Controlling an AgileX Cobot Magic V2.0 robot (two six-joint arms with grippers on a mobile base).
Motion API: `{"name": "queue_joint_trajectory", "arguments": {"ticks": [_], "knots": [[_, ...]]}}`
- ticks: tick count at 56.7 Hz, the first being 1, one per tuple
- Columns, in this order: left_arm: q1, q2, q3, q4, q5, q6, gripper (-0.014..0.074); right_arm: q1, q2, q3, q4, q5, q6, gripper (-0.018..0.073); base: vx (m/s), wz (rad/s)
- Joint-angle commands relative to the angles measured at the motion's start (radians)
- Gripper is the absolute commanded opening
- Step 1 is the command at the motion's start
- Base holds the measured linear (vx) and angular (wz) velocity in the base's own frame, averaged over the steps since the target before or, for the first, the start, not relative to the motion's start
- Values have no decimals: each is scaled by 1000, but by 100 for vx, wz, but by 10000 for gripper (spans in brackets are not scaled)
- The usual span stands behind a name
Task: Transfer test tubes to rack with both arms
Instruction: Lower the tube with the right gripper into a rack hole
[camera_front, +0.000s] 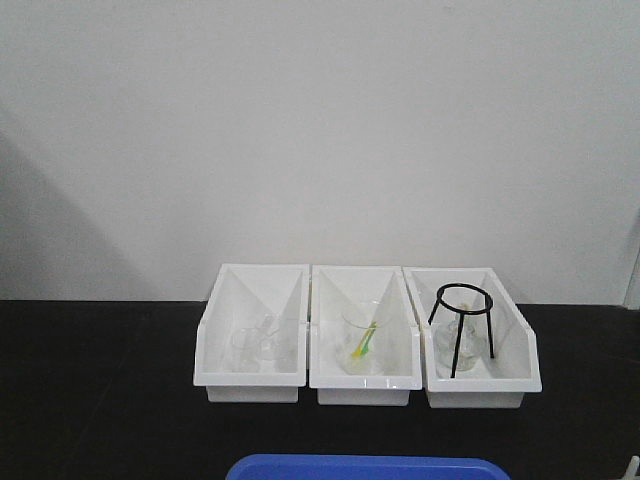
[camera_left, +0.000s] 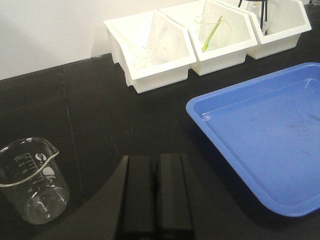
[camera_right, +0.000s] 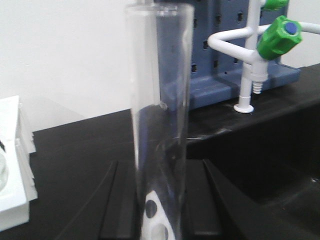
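Note:
In the right wrist view a clear glass test tube stands upright between the black fingers of my right gripper, which is shut on it. Behind the tube's lower end shows a bit of the white rack with round holes. My left gripper is shut with nothing in it, low over the black table. An empty glass beaker stands to its left. Neither gripper shows in the front view.
A blue tray lies right of the left gripper. Three white bins with glassware line the back wall, the right one holding a black tripod ring. A green-handled tap and blue pegboard stand behind the right gripper.

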Motion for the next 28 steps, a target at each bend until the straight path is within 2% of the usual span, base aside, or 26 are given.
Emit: {"name": "queue_joint_trajectory", "arguments": {"ticks": [1, 28], "knots": [[-1, 11, -25, 13, -74, -10, -17, -6, -11, -31, -45, -127, 28, -6, 0, 0], [-1, 11, -25, 12, -74, -10, -17, -6, 42, -31, -40, -142, 30, -6, 0, 0]]}}
